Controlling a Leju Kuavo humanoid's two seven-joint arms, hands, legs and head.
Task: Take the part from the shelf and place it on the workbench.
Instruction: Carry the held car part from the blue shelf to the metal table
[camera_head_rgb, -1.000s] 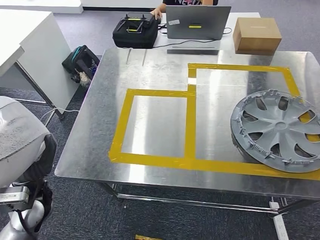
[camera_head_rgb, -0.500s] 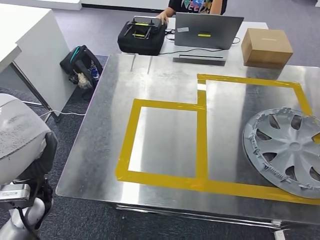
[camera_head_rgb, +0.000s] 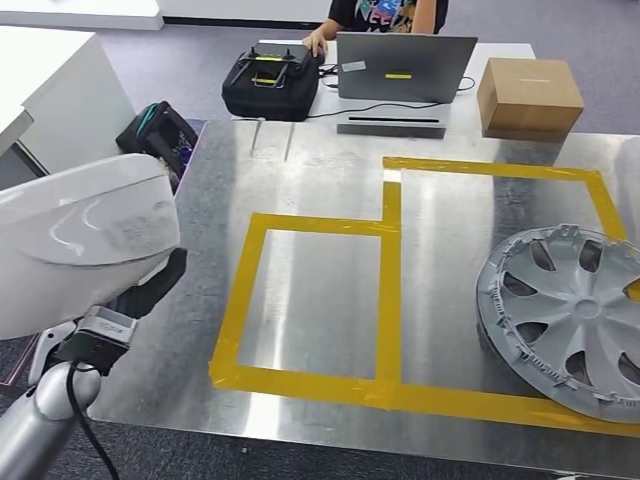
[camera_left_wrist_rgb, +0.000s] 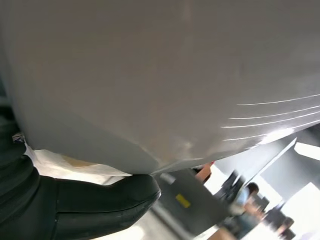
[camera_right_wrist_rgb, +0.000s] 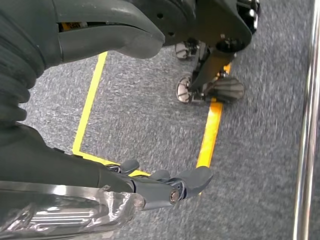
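Observation:
The part (camera_head_rgb: 83, 245) is a large white curved panel, held at the left over the near left corner of the workbench (camera_head_rgb: 324, 180). My left hand (camera_head_rgb: 143, 292) grips it from below with dark fingers. The left wrist view shows the part's pale underside (camera_left_wrist_rgb: 151, 75) lying on my dark fingers (camera_left_wrist_rgb: 94, 200). A left and a right rectangle in yellow tape (camera_head_rgb: 241, 290) are marked on the steel top. My right hand (camera_right_wrist_rgb: 45, 150) hangs over the grey carpet, its fingers (camera_right_wrist_rgb: 173, 185) spread and holding nothing.
A grey hubcap (camera_head_rgb: 573, 315) lies in the right rectangle. At the far edge stand a laptop (camera_head_rgb: 404, 65), a black case (camera_head_rgb: 272, 82) and a cardboard box (camera_head_rgb: 528, 95), with a person (camera_head_rgb: 385, 12) behind. A bag (camera_head_rgb: 158, 130) and a white desk (camera_head_rgb: 53, 90) are at the left.
My left arm has lifted the part up and toward the workbench's near left corner. The camera has shifted a little, so the table sits differently in the picture.

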